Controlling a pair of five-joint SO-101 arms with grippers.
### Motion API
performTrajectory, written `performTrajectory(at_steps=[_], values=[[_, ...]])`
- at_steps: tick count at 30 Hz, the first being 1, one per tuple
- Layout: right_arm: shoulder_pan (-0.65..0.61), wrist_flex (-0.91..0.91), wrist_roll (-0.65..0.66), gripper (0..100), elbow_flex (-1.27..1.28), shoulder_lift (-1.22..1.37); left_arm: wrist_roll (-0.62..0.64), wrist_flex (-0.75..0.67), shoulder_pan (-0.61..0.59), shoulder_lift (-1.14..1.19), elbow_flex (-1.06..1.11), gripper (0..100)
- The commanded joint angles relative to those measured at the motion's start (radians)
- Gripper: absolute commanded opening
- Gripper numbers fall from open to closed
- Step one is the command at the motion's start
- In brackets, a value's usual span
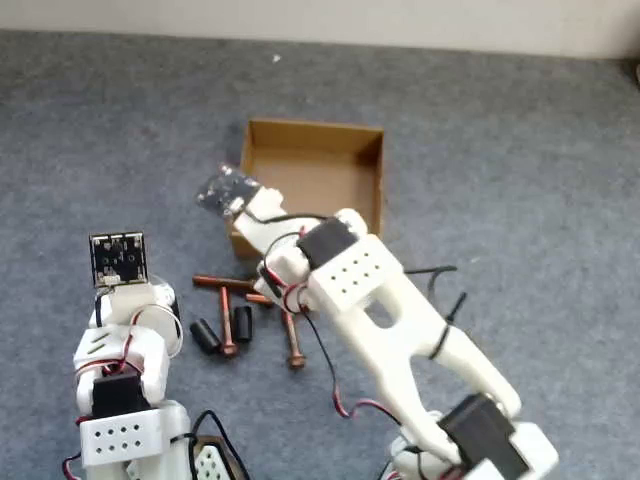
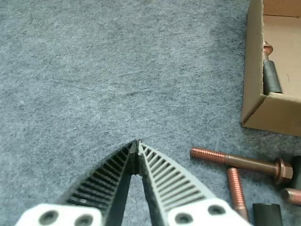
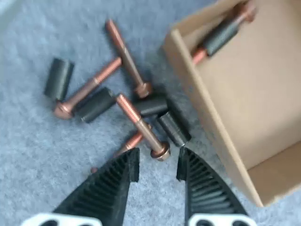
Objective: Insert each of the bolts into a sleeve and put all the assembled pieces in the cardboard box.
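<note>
Near edge of the grey felt tabletop (image 1: pixel 520 150): the left arm sits folded. Left hand (image 2: pixel 136 145) is over bare felt, ribbed fingers pressed together at the tips, gripping nothing.

Just past it, between the arms: a loose heap of copper-coloured threaded bolts (image 1: pixel 224 284) and black cylindrical sleeves (image 1: pixel 205 335), lying flat at mixed angles.

Right hand (image 3: pixel 158 164) hangs over the heap's far side, fingers moderately apart, empty. Nearest bolt (image 3: pixel 140 125) has its hex head toward this hand and its threaded end pointing away, long axis roughly in line with the hand.

Farther, mid-tabletop: an open brown cardboard box (image 1: pixel 310 128). The wrist views show an assembled bolt-in-sleeve piece (image 3: pixel 221 34) inside it, flat against a wall near a corner, long axis along that wall. From above, the right arm's wrist covers that corner.
</note>
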Motion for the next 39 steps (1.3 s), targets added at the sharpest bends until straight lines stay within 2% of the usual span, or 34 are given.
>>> performTrajectory(at_steps=[1, 8, 14, 22, 29, 39], values=[[-0.015, 0.015, 0.043, 12.7, -0.008, 0.091, -0.011, -0.023, -0.010, -0.008, -0.019, 1], [0.025, 0.015, 0.163, 12.7, -0.102, 0.236, -0.011, -0.023, -0.010, -0.008, -0.019, 1], [0.087, 0.008, 0.210, 12.7, -0.197, 0.397, -0.011, -0.025, -0.010, -0.008, -0.019, 1], [0.105, 0.007, 0.218, 12.7, -0.323, 0.469, -0.011, -0.025, -0.010, -0.008, -0.019, 1], [0.107, -0.073, 0.236, 12.7, -0.298, 0.476, -0.011, -0.025, -0.007, -0.008, -0.019, 1], [0.108, -0.073, 0.236, 11.5, -0.274, 0.602, -0.011, -0.025, -0.005, -0.008, -0.018, 1]])
